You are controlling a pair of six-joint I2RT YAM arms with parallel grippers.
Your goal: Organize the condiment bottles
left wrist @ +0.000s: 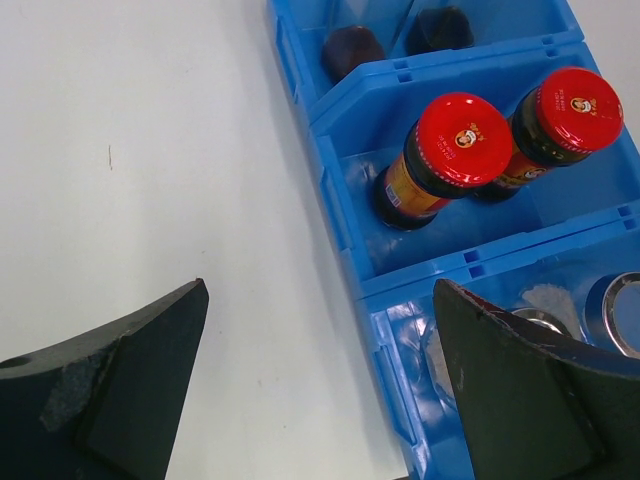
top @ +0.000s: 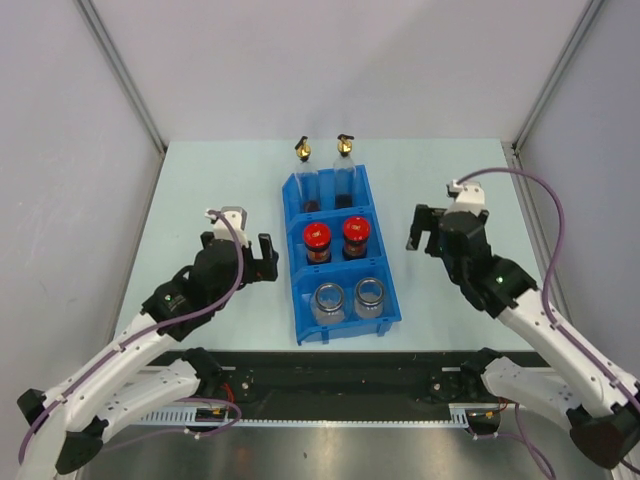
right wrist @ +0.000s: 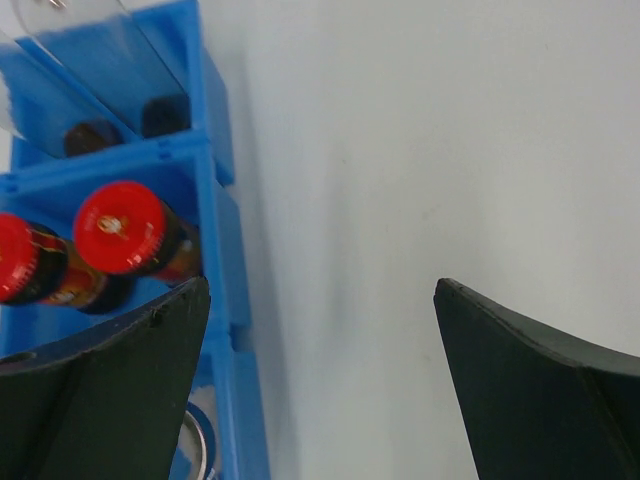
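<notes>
Nearest the arm bases, on the pale counter (top: 200,190): the short end of the blue bin (top: 296,290), long axis running straight away from the arms, three compartments in a row.

Flanking it, the left claw (top: 268,258) and the right claw (top: 418,232), each spread wide, holding nothing, touching nothing. From the left claw, bin just to the right, about level with the divider between near and middle compartments. From the right claw, bin to the left across a slightly wider strip of bare counter, level with the middle compartment. Roughly equal reach, the left a shade closer.

Near compartment: two silver-lidded jars (top: 328,300) (top: 370,295), side by side, lids up.

Middle compartment: two red-lidded jars (top: 318,238) (top: 356,232), side by side, seemingly upright and close together; whether touching, cannot tell.

Far compartment: two tall clear bottles (top: 310,185) (top: 345,180), gold spouts rising well above the bin's far wall.

Judged from this: like paired with like, nothing loose on the counter, sorting apparently done. Likely little left beyond drawing each claw back, outward and clear of the bin walls. Nothing between claws and open counter. Main hazard: a sideways sweep nudging the light bin, or a high pass clipping the spouts.
</notes>
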